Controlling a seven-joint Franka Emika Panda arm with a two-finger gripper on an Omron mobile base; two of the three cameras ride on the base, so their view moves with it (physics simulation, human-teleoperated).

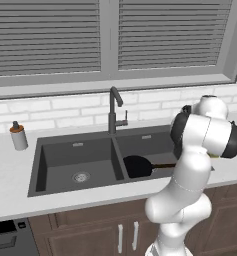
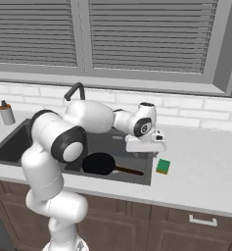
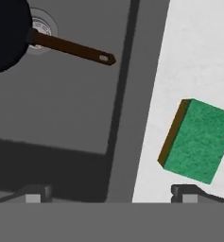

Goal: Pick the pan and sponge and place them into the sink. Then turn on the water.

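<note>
The black pan (image 1: 137, 166) (image 2: 99, 163) (image 3: 4, 33) lies in the right basin of the dark grey sink (image 1: 60, 160) (image 2: 10, 142) (image 3: 61, 104), its thin handle (image 3: 71, 47) pointing toward the basin's right wall. The green sponge (image 2: 163, 166) (image 3: 198, 139) rests on the light counter just right of the sink. My gripper (image 2: 147, 148) (image 3: 111, 196) hovers open and empty over the sink's right rim, with the sponge a little to one side of it. The gooseneck faucet (image 1: 114, 110) stands behind the basin divider; no water runs.
A soap bottle (image 1: 18, 136) (image 2: 7, 113) stands on the counter left of the sink. Bare counter (image 2: 205, 166) stretches right of the sponge. A tiled wall and shuttered window rise behind. My own arm hides part of the right basin in both base views.
</note>
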